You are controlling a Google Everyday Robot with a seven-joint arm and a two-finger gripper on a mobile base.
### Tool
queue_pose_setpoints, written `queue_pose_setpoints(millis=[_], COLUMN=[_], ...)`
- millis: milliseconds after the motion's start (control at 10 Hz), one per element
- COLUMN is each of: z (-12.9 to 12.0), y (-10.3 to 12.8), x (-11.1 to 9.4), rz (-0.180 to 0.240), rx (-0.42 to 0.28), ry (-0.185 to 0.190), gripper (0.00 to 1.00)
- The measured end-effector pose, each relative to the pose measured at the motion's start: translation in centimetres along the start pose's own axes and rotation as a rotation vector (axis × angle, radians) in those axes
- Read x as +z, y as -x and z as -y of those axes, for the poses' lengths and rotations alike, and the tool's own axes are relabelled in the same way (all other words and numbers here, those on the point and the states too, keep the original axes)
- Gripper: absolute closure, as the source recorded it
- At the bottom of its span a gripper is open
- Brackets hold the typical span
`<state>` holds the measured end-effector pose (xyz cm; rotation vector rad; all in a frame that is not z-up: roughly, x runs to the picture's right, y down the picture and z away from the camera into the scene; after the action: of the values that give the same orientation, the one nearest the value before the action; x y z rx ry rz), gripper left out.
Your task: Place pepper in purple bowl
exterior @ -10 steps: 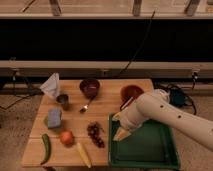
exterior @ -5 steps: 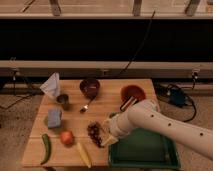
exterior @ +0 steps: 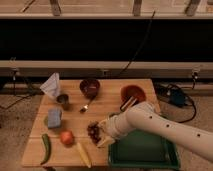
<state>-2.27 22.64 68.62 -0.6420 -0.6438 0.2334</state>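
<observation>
**Inspector:** Location of the pepper?

**Assistant:** The pepper (exterior: 46, 148) lies flat on the bench (exterior: 111, 107), well apart from the purple bowl (exterior: 90, 87), to that bowl's near left. Nothing touches it.

**Inspector:** And the gripper?

**Assistant:** The gripper (exterior: 104, 136) sits low over the bench, on the near side of the purple bowl and slightly to its right, just beside a dark cluster (exterior: 92, 131). Jaws stand wide, holding nothing.

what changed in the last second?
The arm swung left, taking the tool from the green tray edge over the table, next to the dark fruit cluster. It is open; nothing was grasped or released. The pepper, purple bowl and the other items stayed put.
</observation>
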Motion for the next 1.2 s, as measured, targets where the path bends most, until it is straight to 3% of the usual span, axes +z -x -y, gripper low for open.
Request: queue_pose_setpoints(millis=[500, 800, 1200], z=[-0.3, -2.1, -2.4], y=[0.3, 3.9, 8.6], x=[-0.2, 1.3, 4.2], rz=[0.02, 0.071, 0.128], rx=[0.0, -0.005, 0.004], ry=[-0.003, 0.006, 0.032], gripper=[0.35, 0.35, 0.35])
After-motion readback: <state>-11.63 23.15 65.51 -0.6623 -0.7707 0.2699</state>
